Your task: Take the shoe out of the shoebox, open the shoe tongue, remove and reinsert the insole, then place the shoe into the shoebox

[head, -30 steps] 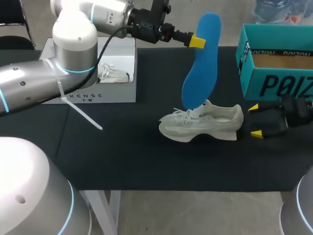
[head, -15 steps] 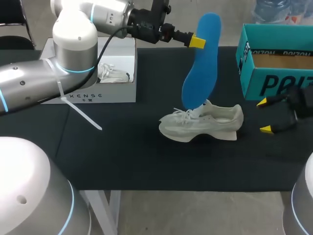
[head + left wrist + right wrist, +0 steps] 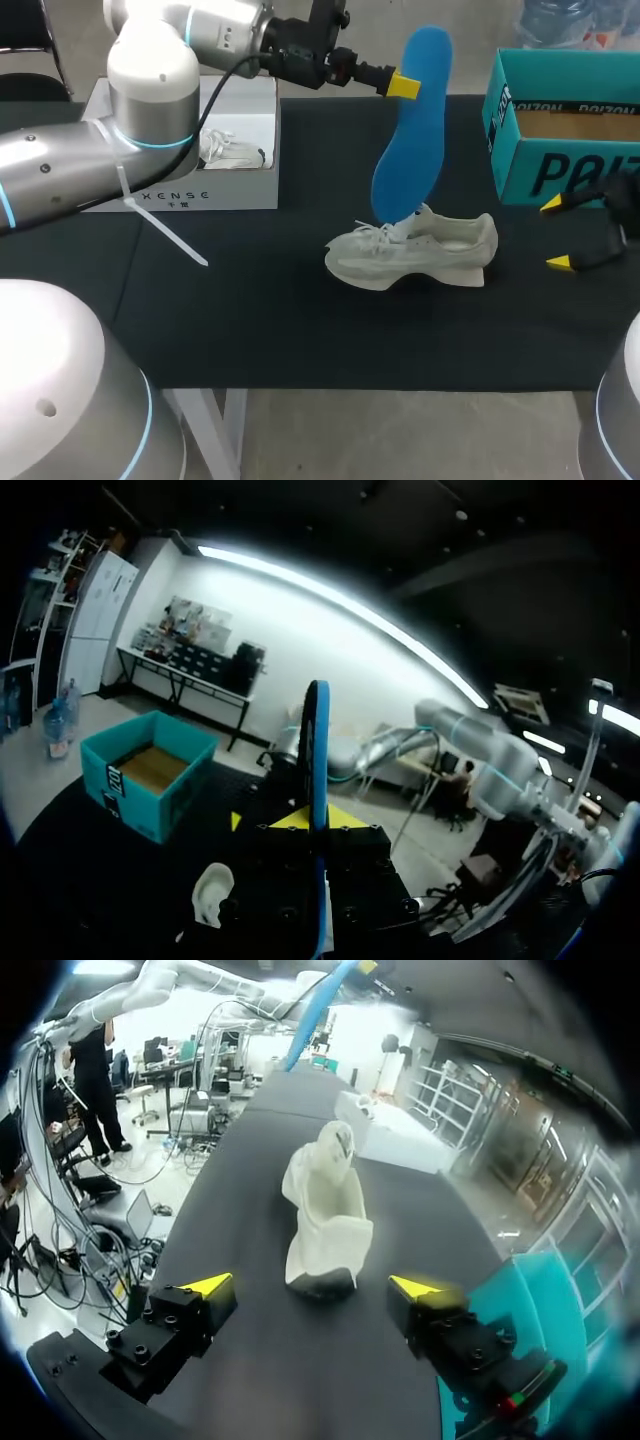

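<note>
Two claws: one grips the insole, one stands open by the heel

My left claw [image 3: 403,86] is clamped on the blue insole [image 3: 410,125], both yellow tips pressing its upper part from either side. In the left wrist view the insole runs edge-on straight up between my fingers. It hangs nearly upright over the black table [image 3: 250,310], leaning a little, with its broad end down. Its lower end hangs in the air, clear of the shoe [image 3: 412,252].

The shoe is pale grey-white and stands on its sole on the table, outside both boxes. Its toe points towards my left side and its heel towards my right. The laces lie loose over the front.

My right claw [image 3: 556,233] sits low over the table just behind the heel, fingers spread wide and holding nothing. From its wrist view the heel lies straight ahead, in line with the gap but apart from both tips.

The teal shoebox [image 3: 560,150] stands open at the table's far right, just beyond my right claw. A white box [image 3: 190,185] stands at the far left with a second shoe [image 3: 228,150] lying inside it.
</note>
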Motion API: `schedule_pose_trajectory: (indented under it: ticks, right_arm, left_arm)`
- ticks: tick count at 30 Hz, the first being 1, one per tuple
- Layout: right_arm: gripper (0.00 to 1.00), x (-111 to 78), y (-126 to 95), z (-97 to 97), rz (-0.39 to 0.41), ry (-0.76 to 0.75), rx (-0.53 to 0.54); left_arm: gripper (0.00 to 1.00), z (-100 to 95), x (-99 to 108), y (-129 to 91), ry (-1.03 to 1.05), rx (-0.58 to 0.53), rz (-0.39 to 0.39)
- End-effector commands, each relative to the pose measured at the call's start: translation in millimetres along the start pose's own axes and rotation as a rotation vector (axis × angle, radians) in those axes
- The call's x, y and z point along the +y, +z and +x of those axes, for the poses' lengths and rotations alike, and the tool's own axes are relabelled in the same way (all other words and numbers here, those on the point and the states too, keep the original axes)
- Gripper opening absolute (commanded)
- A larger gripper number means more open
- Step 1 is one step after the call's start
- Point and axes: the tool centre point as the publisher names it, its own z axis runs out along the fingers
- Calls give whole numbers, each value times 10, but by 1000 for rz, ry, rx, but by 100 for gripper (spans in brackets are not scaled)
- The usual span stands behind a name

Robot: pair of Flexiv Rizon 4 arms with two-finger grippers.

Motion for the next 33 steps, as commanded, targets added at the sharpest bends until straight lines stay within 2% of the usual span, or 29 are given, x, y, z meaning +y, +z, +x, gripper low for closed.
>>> schedule_pose_trajectory:
  ticks: [1,8,25,30,33]
  right_arm:
    - [100,64,-119,91,-5,-15,-19]
    - [100,124,-192,72,-21,-41,-29]
    - [100,380,-201,-169,-12,-86,3]
    - [100,465,-216,-211,32,-88,17]
    - [100,524,-246,-218,100,-66,27]
  left_arm:
    - [0,5,3,4,0,-1,2]
    - [0,5,3,4,0,-1,2]
    - [0,5,3,4,0,-1,2]
    - [0,5,3,4,0,-1,2]
    - [0,5,3,4,0,-1,2]
